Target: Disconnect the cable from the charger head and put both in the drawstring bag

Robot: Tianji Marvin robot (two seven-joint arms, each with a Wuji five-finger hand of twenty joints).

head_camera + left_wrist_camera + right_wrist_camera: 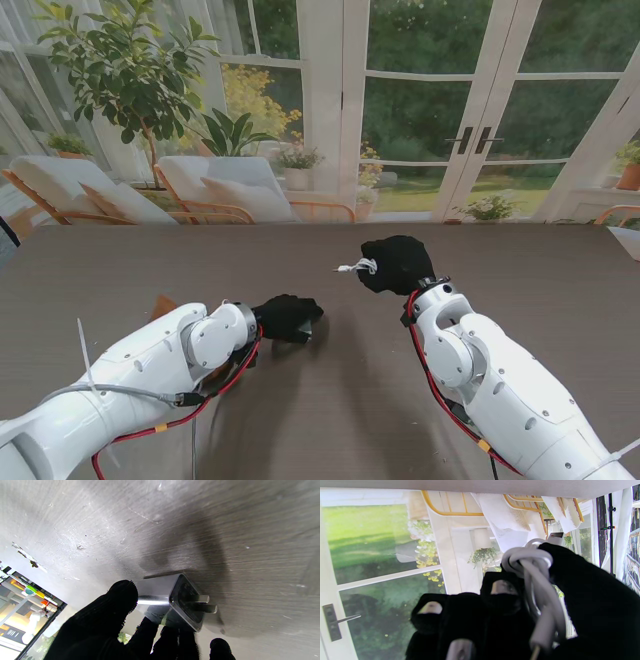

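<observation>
Both parts are already separated: the charger head [172, 602] sits clamped in the left robot hand [288, 317] just over the tabletop [330, 400], and the coiled white cable [535, 580] is gripped in the right robot hand [398, 264], farther away. Storing remains, it seems; the drawstring bag is partly visible behind the left arm.

desk [330, 400]: grey wood-grain, scuffed | orange-brown drawstring bag: near left edge, partly hidden | behind far edge: glass doors [480, 120], potted plant [125, 70], lounge chairs [230, 190]
</observation>
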